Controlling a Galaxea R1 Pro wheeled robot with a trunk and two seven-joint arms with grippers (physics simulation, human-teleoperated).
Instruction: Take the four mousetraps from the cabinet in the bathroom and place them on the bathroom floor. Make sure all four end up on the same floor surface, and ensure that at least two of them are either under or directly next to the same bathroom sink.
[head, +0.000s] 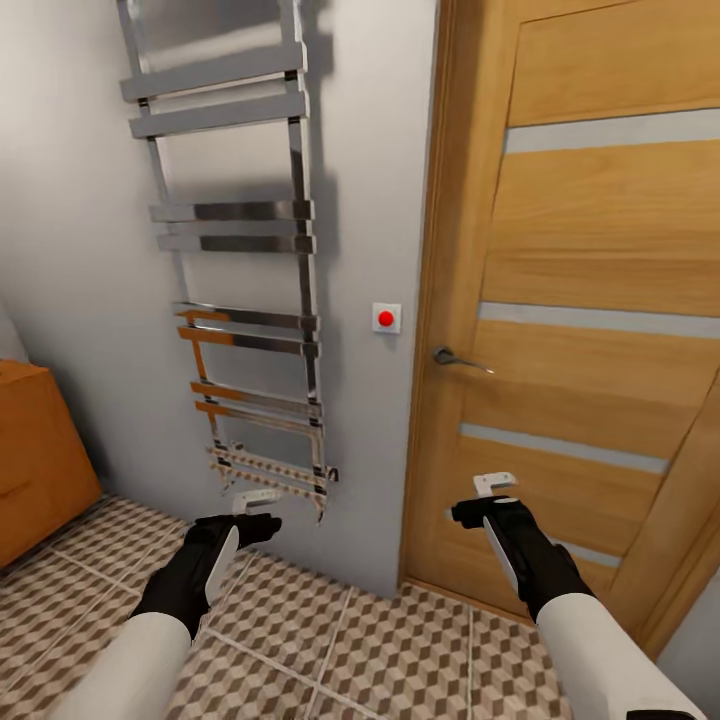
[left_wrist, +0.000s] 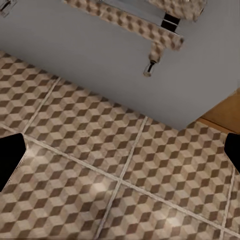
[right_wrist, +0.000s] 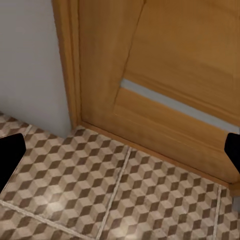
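The honey-orange cabinet (head: 30, 460) stands at the far left edge of the head view, with only its corner and side in sight. The cube-patterned bathroom floor (head: 380, 650) spreads below both arms. My left gripper (head: 255, 512) hovers over the tiles in front of the grey wall, open and holding nothing. In the left wrist view its dark fingertips (left_wrist: 10, 155) sit wide apart above bare tiles (left_wrist: 100, 150). My right gripper (head: 485, 498) hangs open in front of the door, with its fingertips (right_wrist: 10, 155) spread over floor (right_wrist: 100, 185). The mousetraps and the bathroom sink are out of view.
A chrome ladder towel radiator (head: 240, 230) hangs on the grey wall straight ahead. To its right are a small white switch with a red button (head: 386, 318) and a shut wooden door (head: 590, 300) with a lever handle (head: 455, 357).
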